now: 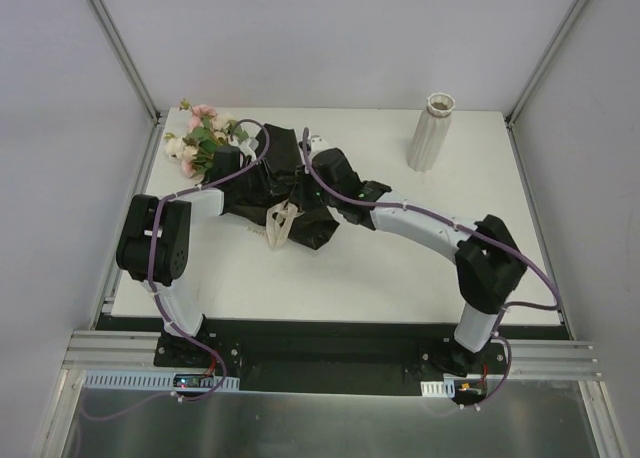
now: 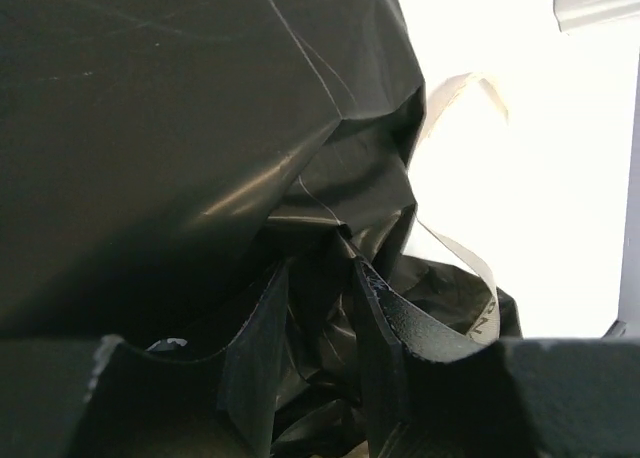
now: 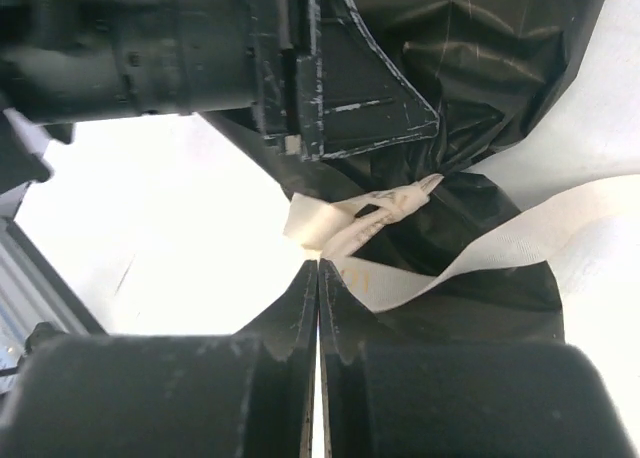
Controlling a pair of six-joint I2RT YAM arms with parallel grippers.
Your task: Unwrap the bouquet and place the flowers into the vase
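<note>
With the bouquet (image 1: 203,138) lying at the table's (image 1: 400,278) far left, well apart from the vase (image 1: 433,133), my left fingers (image 2: 365,288) clamped half-closed on its black wrap (image 2: 200,128) while my right fingers (image 3: 317,278), pinched fully shut at the cream ribbon (image 3: 370,213), needed, I judged, a slow pull away from the knot.

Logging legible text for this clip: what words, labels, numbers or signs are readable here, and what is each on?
On the cream ribbon: faint dark printed marks, too small and blurred to read.
On the black wrapping paper and the white vase: no text visible.
Nothing legible anywhere else in the three views.
</note>
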